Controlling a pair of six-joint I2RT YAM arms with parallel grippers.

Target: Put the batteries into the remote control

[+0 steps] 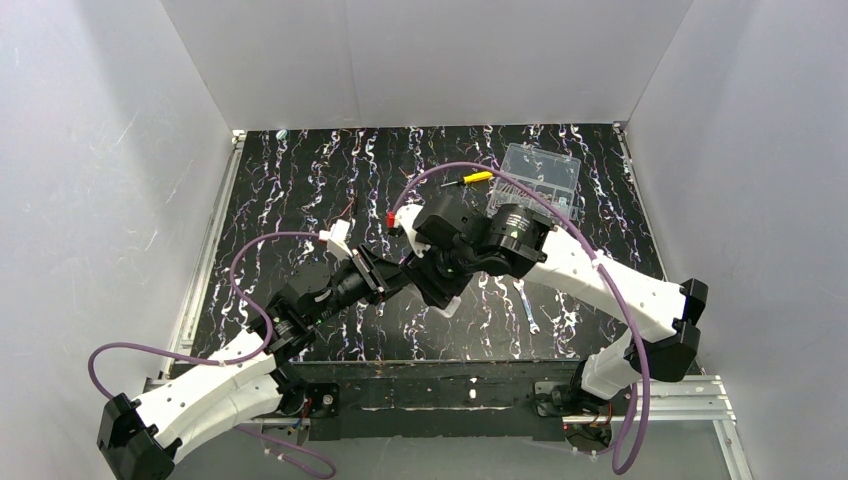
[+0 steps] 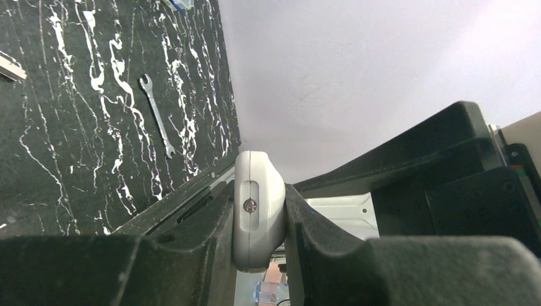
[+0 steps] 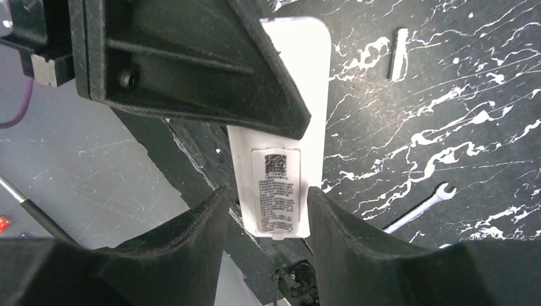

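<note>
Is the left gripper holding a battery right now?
No, the left gripper is shut on the end of the remote control, not on a battery.

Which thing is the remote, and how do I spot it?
Go to the middle of the black marbled table. There the left gripper clamps the remote. It is a slim white bar with a printed label, unlike the thin metal wrench lying flat.

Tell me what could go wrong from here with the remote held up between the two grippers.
1. Only the left gripper clamps the remote control, which is held in the air; it might twist or slip out.
2. The right gripper stands slightly open, its fingers close beside the remote's labelled end, so a sideways move could knock it.
3. The labelled back looks closed and no batteries show in any view, so loading may stall.
</note>
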